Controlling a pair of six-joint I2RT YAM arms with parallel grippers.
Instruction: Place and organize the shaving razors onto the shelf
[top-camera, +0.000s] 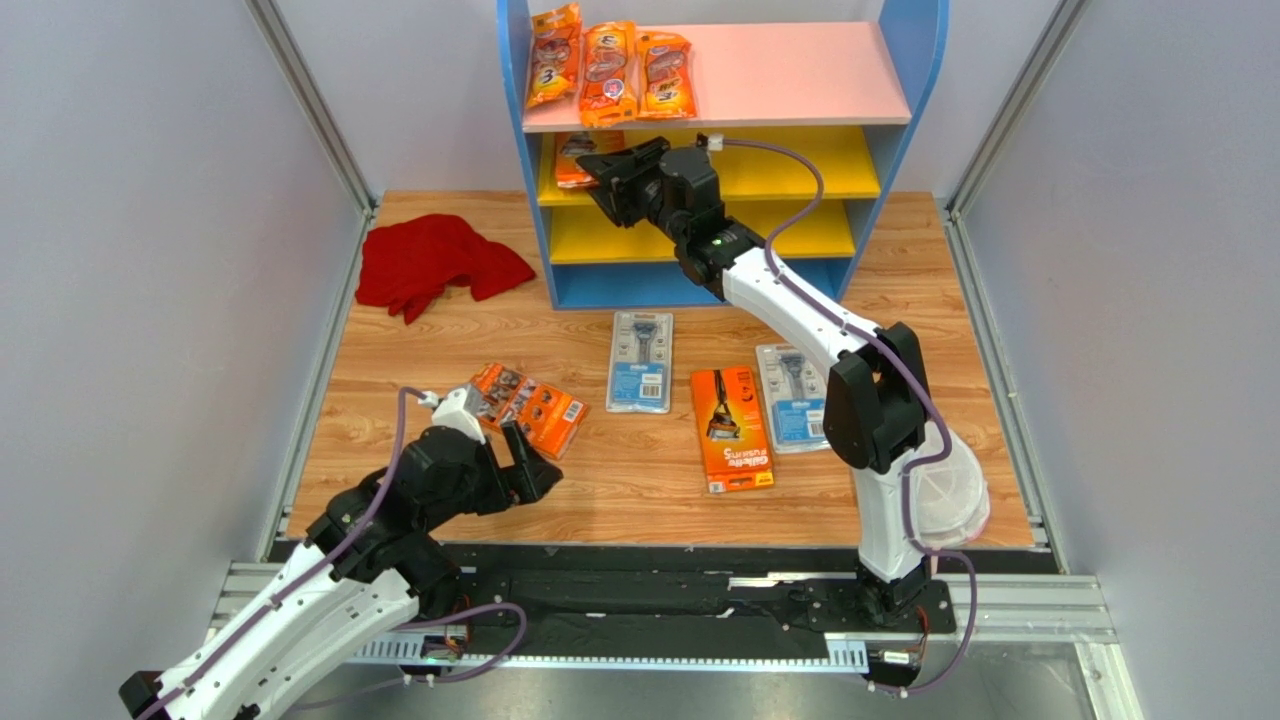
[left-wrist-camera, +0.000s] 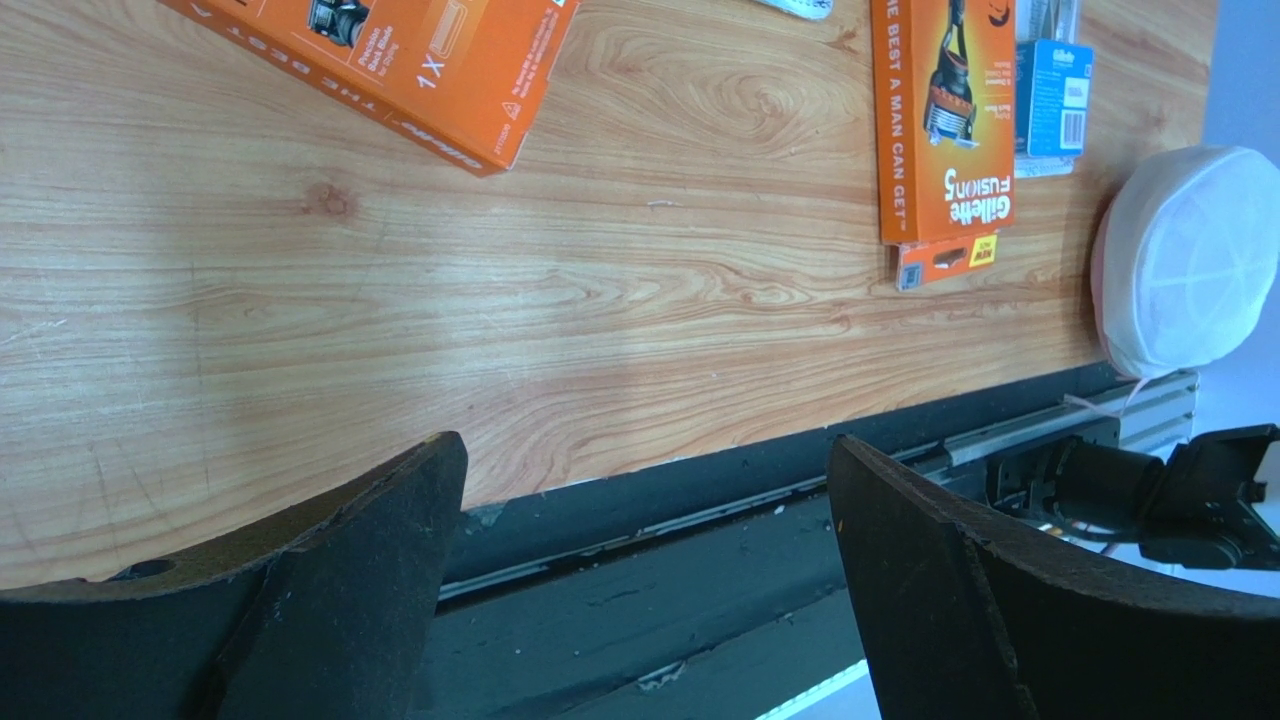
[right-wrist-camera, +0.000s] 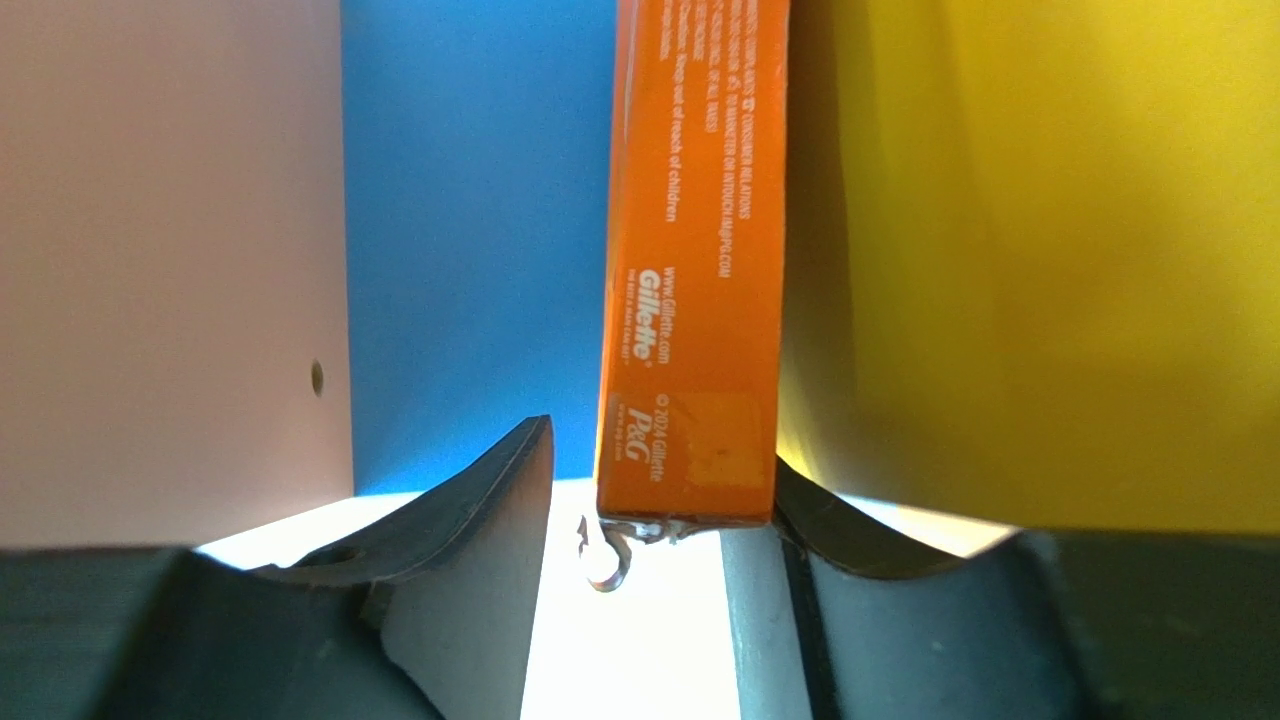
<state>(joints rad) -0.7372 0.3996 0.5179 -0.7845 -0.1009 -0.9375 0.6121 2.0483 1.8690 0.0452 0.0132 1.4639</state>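
At the near edge a black rail (top-camera: 661, 578) carries both arm bases. Beyond it lies a light wood table (top-camera: 631, 488), fenced left and right by plain grey walls (top-camera: 135, 240).

The left gripper (top-camera: 529, 455) hangs low over the near left part of the wood, its jaws spread wide with nothing between them. An orange razor box (top-camera: 526, 405) lies just beyond it. A round white dish (top-camera: 947, 503) sits at the near right edge, beside the right arm's base.

Mid-table lies an orange razor card (top-camera: 732, 429). A grey-blue blister card (top-camera: 640, 362) is to its left with bare wood between, and a second blister card (top-camera: 792, 398) sits at its right edge. Further back, near the left wall, a red cloth (top-camera: 436, 263) is bunched.

At the far edge stands the shelf (top-camera: 684, 285), its open front facing the arms. The right gripper (top-camera: 609, 165) reaches into the left end of the upper yellow board, where an orange pack (right-wrist-camera: 691, 255) lies against the board. The jaws are parted — one finger stands clear of the pack, the other is at its edge, so it is not clamped. Three orange bags (top-camera: 609, 71) lie on the left half of the pink top board.
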